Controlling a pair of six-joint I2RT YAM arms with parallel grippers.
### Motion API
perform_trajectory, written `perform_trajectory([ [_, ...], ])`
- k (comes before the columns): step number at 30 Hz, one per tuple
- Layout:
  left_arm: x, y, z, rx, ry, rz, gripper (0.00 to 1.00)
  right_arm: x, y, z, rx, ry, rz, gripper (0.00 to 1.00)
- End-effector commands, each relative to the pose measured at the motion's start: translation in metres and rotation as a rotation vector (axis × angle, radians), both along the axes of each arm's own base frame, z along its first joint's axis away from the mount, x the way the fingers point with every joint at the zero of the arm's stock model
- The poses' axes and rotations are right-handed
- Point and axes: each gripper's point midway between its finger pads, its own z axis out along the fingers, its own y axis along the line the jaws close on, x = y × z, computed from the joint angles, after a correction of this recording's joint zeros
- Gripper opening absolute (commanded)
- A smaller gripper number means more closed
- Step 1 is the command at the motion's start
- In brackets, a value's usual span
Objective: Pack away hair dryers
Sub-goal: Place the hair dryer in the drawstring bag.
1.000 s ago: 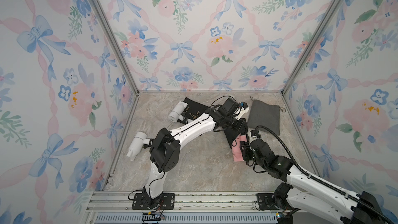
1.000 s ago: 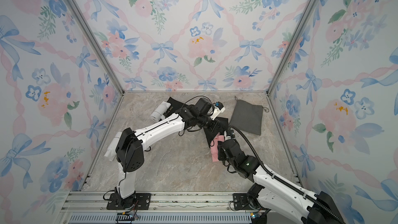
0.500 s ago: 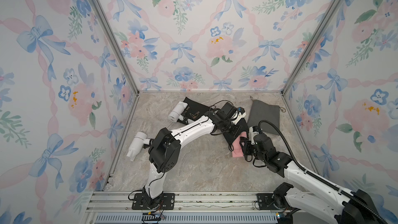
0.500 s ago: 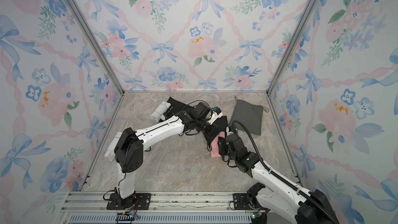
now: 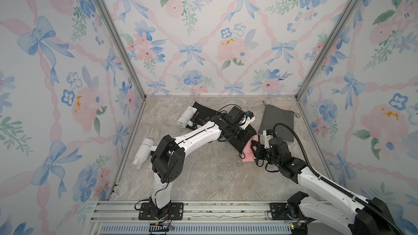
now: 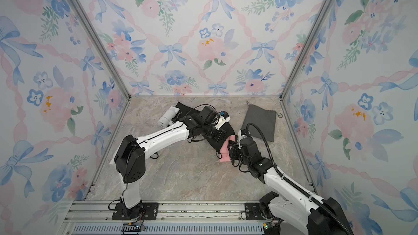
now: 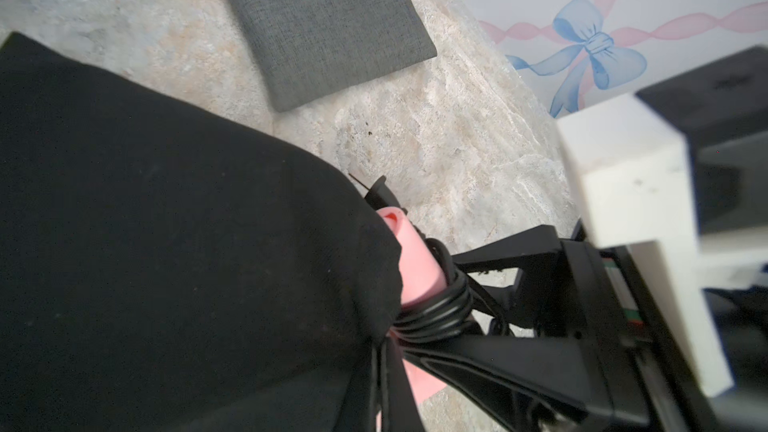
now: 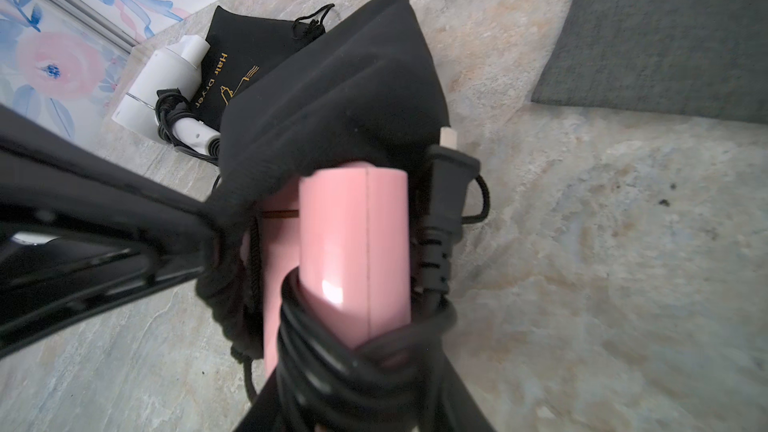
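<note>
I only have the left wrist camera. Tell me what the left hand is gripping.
Observer: In the right wrist view, the left hand is shut on the rim of the black pouch, right beside the pink dryer.
Operator: Locate the white dryers.
Observer: One white dryer lies at the back, against a second black pouch.
Operator: Now the other.
Observer: The second white dryer lies by the left wall.
</note>
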Motion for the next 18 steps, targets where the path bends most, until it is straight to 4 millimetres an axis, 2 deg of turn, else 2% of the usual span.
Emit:
perform_trajectory([
  [1, -0.009, -0.009, 0.036, -0.068, -0.040, -0.045, 0.00, 0.014, 0.011, 0.011, 0.056, -0.049, 0.007, 0.29],
  [9, 0.004, -0.018, 0.031, -0.061, -0.046, -0.026, 0.00, 0.008, 0.020, 0.008, 0.031, -0.037, 0.037, 0.29],
  [18, 0.030, -0.016, 0.015, -0.042, -0.039, 0.015, 0.00, -0.015, 0.026, 0.012, -0.042, -0.054, 0.055, 0.29],
])
